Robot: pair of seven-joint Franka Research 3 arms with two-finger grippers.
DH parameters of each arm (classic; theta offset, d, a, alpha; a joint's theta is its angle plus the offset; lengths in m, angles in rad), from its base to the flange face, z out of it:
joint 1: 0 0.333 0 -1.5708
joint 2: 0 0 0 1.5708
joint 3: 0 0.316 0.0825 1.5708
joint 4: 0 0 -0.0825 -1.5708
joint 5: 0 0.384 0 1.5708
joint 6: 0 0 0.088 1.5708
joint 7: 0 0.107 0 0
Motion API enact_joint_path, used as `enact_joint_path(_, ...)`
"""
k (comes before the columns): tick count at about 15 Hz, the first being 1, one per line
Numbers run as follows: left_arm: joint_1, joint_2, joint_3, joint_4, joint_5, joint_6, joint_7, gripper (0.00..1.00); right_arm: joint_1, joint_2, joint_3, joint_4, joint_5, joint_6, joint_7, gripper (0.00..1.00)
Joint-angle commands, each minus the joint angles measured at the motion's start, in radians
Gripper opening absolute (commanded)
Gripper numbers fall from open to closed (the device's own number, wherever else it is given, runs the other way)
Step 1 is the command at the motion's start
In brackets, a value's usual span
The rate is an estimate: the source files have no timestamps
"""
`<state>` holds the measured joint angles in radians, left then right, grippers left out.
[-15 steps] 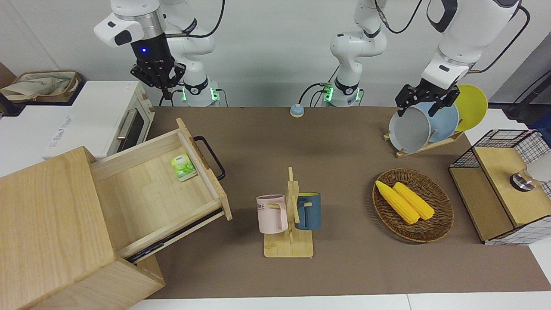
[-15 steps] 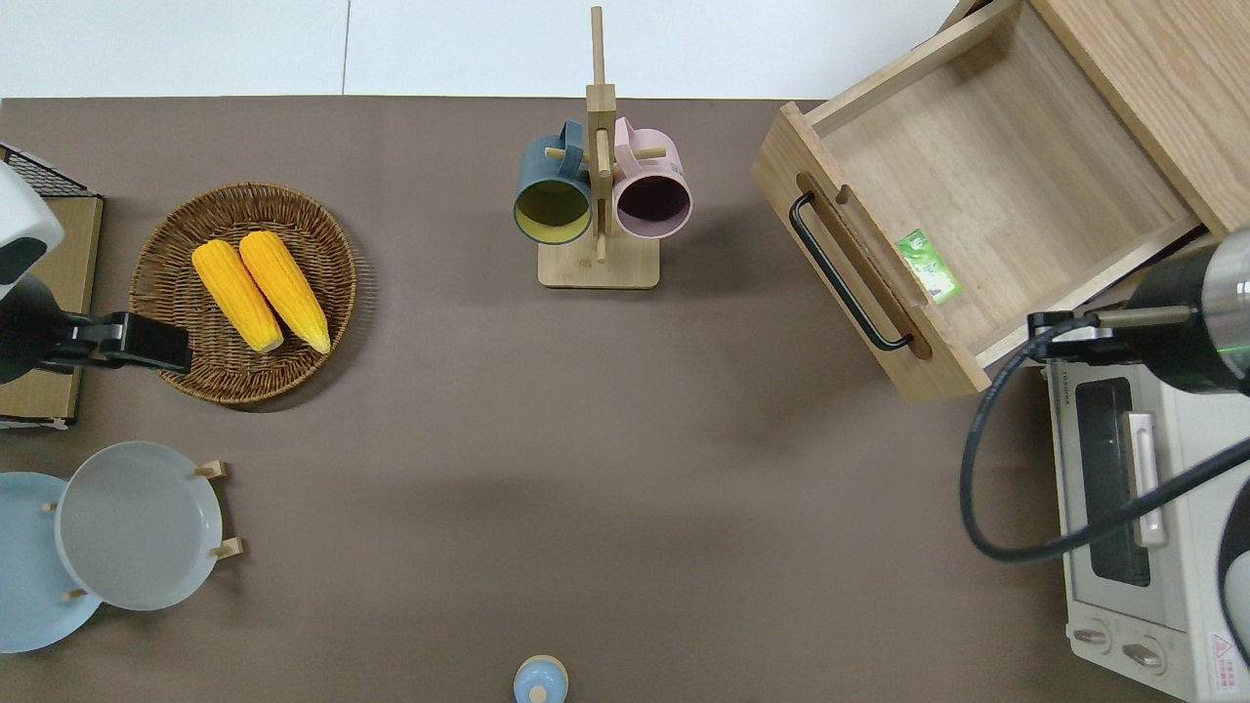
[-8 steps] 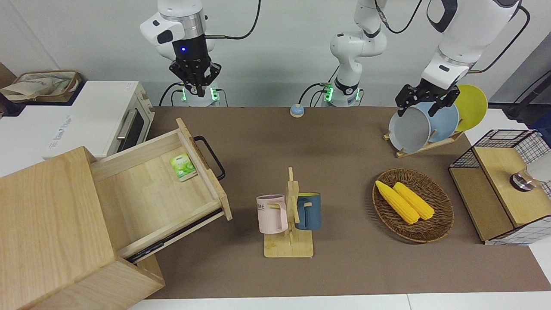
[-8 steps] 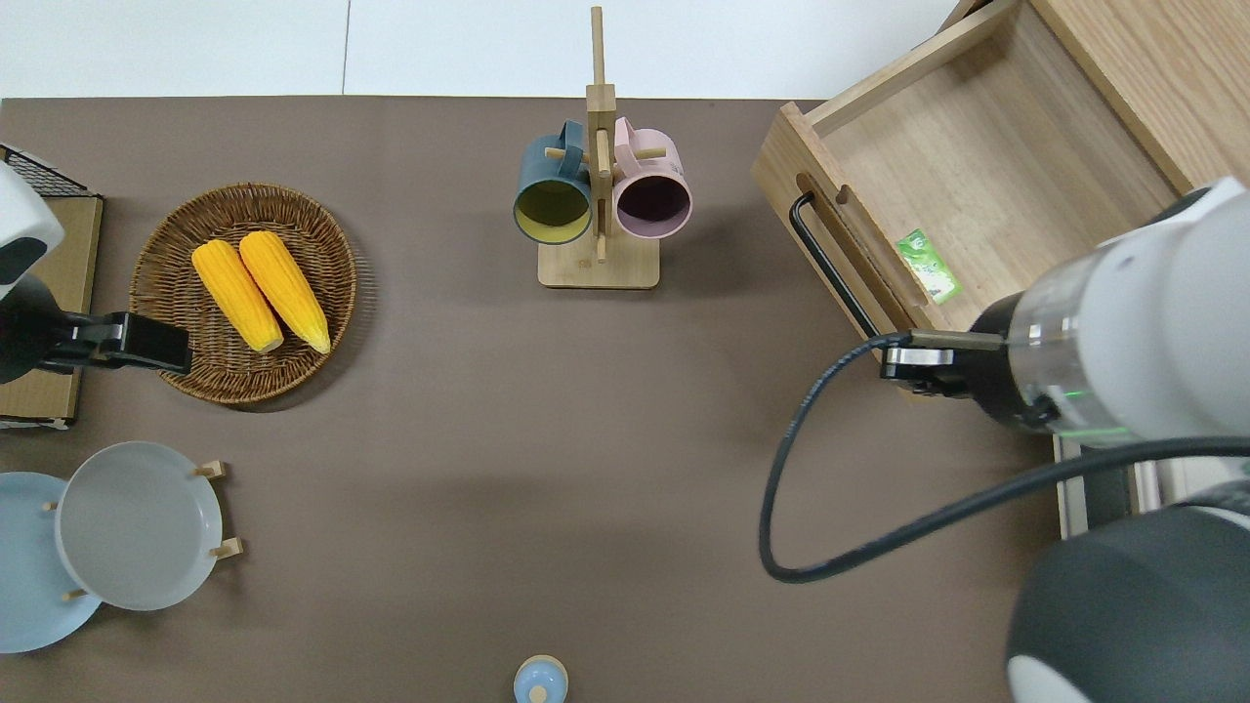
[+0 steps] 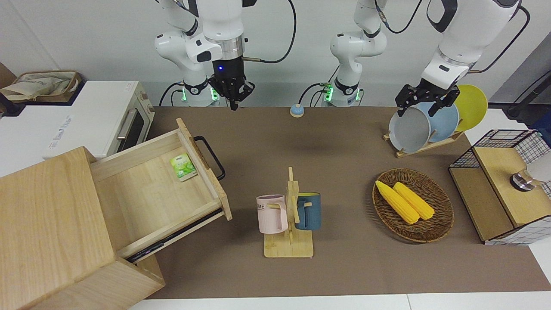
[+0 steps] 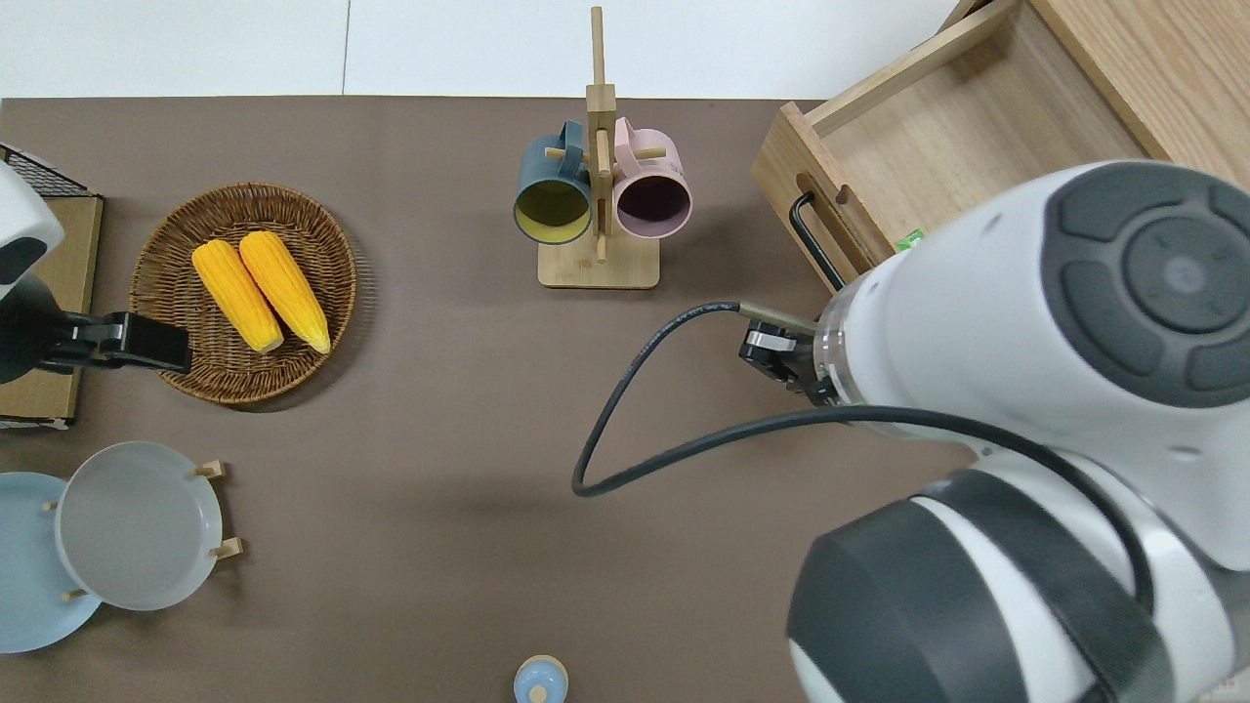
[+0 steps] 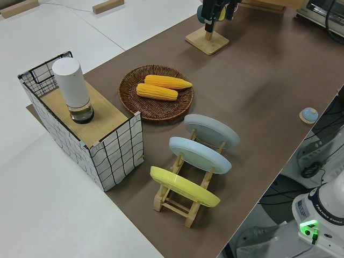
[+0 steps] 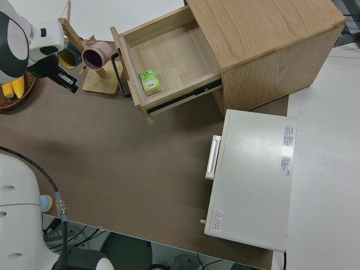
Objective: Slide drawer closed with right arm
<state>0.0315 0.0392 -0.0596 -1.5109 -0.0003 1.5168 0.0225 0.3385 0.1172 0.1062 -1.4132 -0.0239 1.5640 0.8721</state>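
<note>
A brown mat [image 5: 344, 142] covers the table, with white walls around it. At the right arm's end stands the cabinet [image 5: 47, 228], and the drawer [image 5: 159, 189] is pulled far out of it, its front panel and black handle [image 5: 209, 157] facing the open middle of the mat. A small green packet [image 5: 184, 166] lies inside, against the front panel. An oven [image 5: 92, 118] sits beside the cabinet, nearer to the robots.

The step in hand looks like the approach: the right gripper [image 5: 233, 95] hangs in the air, touching nothing, and the overhead view puts it over bare mat just beside the handle. The drawer is not yet pushed at all.

The next move calls for lowering the gripper to the height of the front panel, on its mat side, then pressing along the drawer's slanted line of travel into the cabinet. A push off that line could skew the drawer on its rails or nudge the cabinet.

The right fingers [image 5: 233, 103] appear drawn close together in the front view and hold nothing. The left arm is parked; its gripper [image 5: 426, 97] has its fingers spread and also holds nothing.
</note>
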Motion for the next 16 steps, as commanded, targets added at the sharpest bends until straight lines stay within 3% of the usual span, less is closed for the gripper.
enact_joint_path(1, 0.004, 0.011, -0.006, 0.024, 0.017, -0.02, 0.01, 0.99, 0.014, 0.031, -0.006, -0.046, 0.006, 0.054, 0.158, 0.0)
enact_joint_path(5, 0.004, 0.011, -0.006, 0.024, 0.017, -0.02, 0.01, 0.99, 0.031, 0.07, -0.006, -0.09, 0.006, 0.114, 0.312, 0.0)
enact_joint_path(12, 0.004, 0.011, -0.006, 0.026, 0.017, -0.02, 0.01, 0.99, 0.031, 0.145, -0.008, -0.098, 0.004, 0.174, 0.445, 0.0)
enact_joint_path(16, 0.004, 0.011, -0.006, 0.026, 0.017, -0.02, 0.01, 0.99, 0.01, 0.171, -0.014, -0.096, -0.01, 0.211, 0.449, 0.0)
